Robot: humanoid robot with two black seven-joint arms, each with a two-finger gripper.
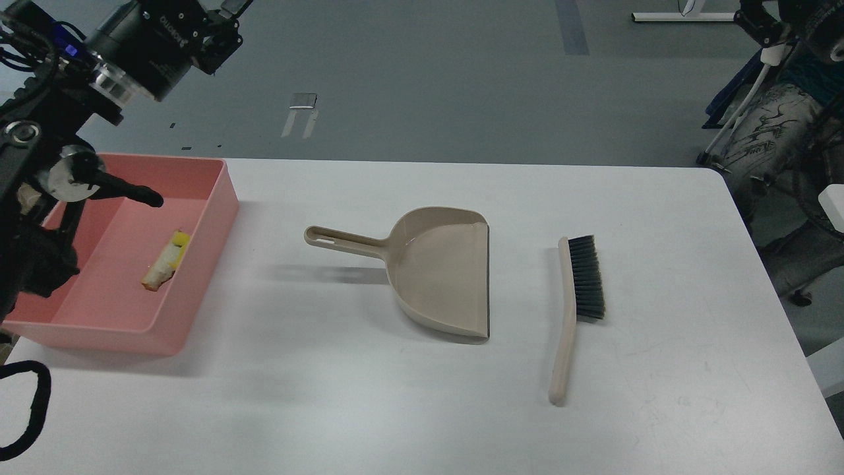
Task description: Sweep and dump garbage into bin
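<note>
Left pincer (pixel 224 16) sits raised at the top left corner, dark and cut by the frame edge, so I cannot tell whether it is released or clenched; my right one is out of view. On the white surface (pixel 422 409) the pink bin (pixel 198 264) holds the garbage (pixel 165 260). Well right lie the beige dustpan (pixel 442 270), then the brush (pixel 577 310).
</note>
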